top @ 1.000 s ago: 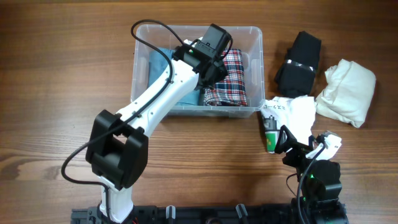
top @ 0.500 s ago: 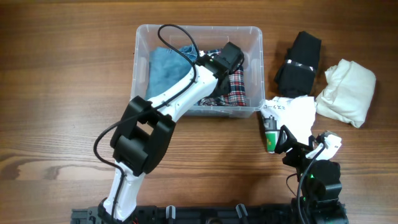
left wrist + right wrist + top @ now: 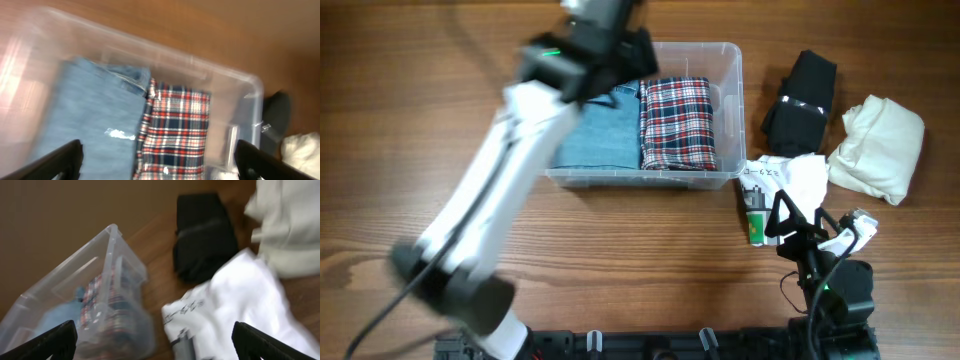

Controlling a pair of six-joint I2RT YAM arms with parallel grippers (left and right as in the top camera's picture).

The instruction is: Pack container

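The clear container (image 3: 732, 110) stands at the back middle of the table. Inside it, a folded blue denim piece (image 3: 595, 135) lies on the left and a folded red plaid cloth (image 3: 678, 122) on the right, side by side. My left gripper (image 3: 610, 45) hovers, blurred, above the container's back left part. In the left wrist view it (image 3: 160, 162) is open and empty, looking down on the denim (image 3: 95, 115) and plaid (image 3: 177, 130). My right gripper (image 3: 815, 225) stands open near the front right, over the edge of a white printed shirt (image 3: 790, 180).
A black folded garment (image 3: 802, 100) lies right of the container, and a cream bundle (image 3: 878, 145) at the far right. A small green-and-white patch is printed on the white shirt. The left arm stretches diagonally across the table's left half.
The left gripper let go of the plaid cloth, opened and rose back to the left. The plaid now lies flat beside the denim. The right gripper shifted only slightly.
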